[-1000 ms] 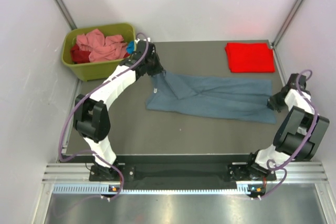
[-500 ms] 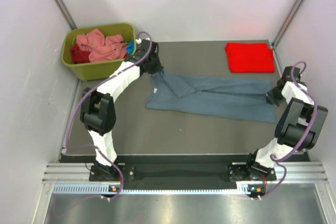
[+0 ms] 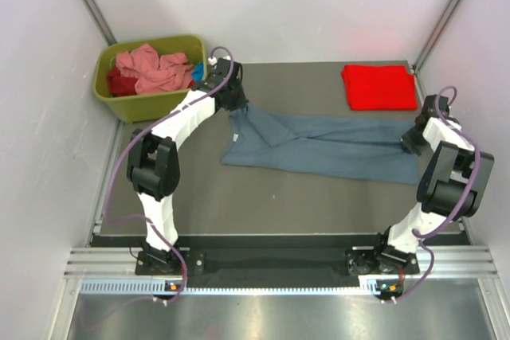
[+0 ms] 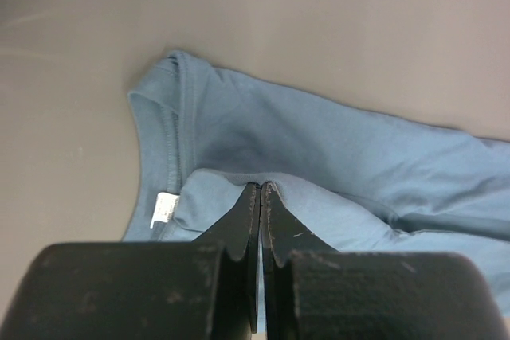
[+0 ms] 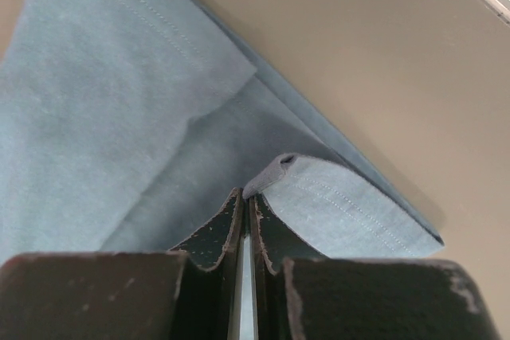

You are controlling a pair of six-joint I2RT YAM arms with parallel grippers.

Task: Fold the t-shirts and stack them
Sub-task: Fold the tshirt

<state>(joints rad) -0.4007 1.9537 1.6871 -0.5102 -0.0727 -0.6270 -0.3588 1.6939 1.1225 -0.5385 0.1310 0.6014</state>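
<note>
The slate blue-grey t-shirt [image 3: 327, 149] lies stretched across the middle of the table. My left gripper [image 3: 233, 106] is shut on its far left end, beside the collar and white neck label [image 4: 163, 207]; the pinched fold shows in the left wrist view [image 4: 260, 185]. My right gripper [image 3: 414, 141] is shut on the middle of the hem at the right end, and that fold shows in the right wrist view [image 5: 245, 194]. A folded bright red t-shirt [image 3: 379, 87] lies at the far right. Salmon pink [image 3: 147, 68] and dark red [image 3: 118, 81] t-shirts sit in the bin.
The olive-green plastic bin [image 3: 147, 103] stands at the far left corner, just left of my left arm. White walls close in on both sides. The dark table [image 3: 279, 197] shows bare in front of the blue-grey t-shirt.
The right gripper has moved a little toward the far side, carrying the shirt's right end. The blue-grey t-shirt is pulled slightly straighter.
</note>
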